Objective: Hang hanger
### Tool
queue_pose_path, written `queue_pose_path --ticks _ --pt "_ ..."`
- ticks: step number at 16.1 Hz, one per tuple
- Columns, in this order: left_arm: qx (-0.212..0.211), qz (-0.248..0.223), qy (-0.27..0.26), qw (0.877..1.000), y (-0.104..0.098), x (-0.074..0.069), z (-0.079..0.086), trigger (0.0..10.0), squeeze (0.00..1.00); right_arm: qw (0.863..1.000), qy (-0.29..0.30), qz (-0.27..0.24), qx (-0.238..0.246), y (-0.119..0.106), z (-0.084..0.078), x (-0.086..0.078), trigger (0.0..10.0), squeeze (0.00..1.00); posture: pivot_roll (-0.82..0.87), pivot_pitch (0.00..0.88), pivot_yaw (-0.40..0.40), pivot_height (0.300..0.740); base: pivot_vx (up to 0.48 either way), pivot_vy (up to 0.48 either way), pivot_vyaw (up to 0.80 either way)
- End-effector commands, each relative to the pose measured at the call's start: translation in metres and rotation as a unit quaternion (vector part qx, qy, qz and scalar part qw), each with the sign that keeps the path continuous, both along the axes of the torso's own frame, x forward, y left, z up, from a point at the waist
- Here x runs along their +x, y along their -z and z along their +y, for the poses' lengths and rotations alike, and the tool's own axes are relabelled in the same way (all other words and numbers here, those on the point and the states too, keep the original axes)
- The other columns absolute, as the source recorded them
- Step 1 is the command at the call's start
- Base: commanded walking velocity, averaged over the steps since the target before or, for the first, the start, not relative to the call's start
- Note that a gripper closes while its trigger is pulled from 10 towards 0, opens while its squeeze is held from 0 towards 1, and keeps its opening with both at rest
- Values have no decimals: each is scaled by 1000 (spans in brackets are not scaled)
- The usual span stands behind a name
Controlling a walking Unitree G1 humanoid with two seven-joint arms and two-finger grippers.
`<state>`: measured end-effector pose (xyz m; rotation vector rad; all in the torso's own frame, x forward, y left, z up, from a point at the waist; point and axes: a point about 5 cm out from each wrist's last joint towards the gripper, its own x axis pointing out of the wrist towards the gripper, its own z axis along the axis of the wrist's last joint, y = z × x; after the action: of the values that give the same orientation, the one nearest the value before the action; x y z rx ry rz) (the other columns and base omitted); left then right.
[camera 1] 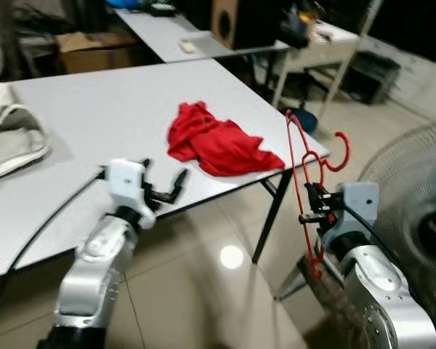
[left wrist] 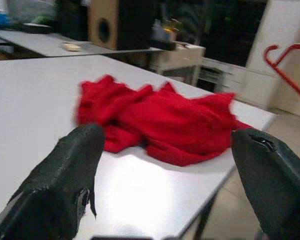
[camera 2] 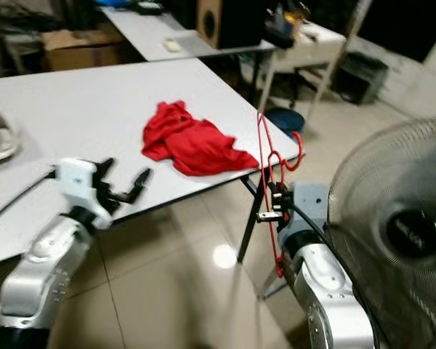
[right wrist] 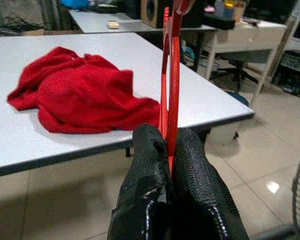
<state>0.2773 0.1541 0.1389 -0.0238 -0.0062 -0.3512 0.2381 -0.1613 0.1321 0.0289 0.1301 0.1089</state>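
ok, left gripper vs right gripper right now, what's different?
Left gripper is open, holding nothing; right gripper is shut on the red hanger. Left hovers over the white table's near edge, facing the red cloth; right is off the table's corner, above floor. Both have black fingers.

I saw a crumpled garment (camera 1: 218, 146) lying on the table (camera 1: 94, 123), near its front right corner, directly ahead of my left gripper (camera 1: 162, 190), whose spread jaws framed it. My right gripper (camera 1: 314, 205) sat off the table's right edge, jaws pinched on a hanger (camera 1: 305, 167) that stood upright above them. The garment lay ahead and left of those jaws. A fan (camera 1: 414, 211) stood to their right. A second table (camera 1: 189, 33) sat behind the first.
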Motion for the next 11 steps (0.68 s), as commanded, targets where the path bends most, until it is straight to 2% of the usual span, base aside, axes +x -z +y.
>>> queue_pose_path --ticks 1,3,6,11 --pt "8 -12 5 1000 -3 2 -1 10000 0 1000 7 -7 -2 -3 -3 1 10000 0 -177 0 -40 740 0 0 0" --pt "9 -11 4 1000 -2 4 0 10000 0 1000 6 -8 -5 -5 -3 2 10000 0 -185 0 -36 740 127 0 0" --pt "11 -10 5 1000 -1 7 -4 10000 0 1000 -6 -5 -19 -5 -4 4 10000 0 -188 0 -39 740 300 0 -721" --pt "14 -15 3 1000 -1 10 -8 10000 0 999 -8 -12 -28 -8 -6 3 10000 0 -199 0 -45 740 324 0 0"
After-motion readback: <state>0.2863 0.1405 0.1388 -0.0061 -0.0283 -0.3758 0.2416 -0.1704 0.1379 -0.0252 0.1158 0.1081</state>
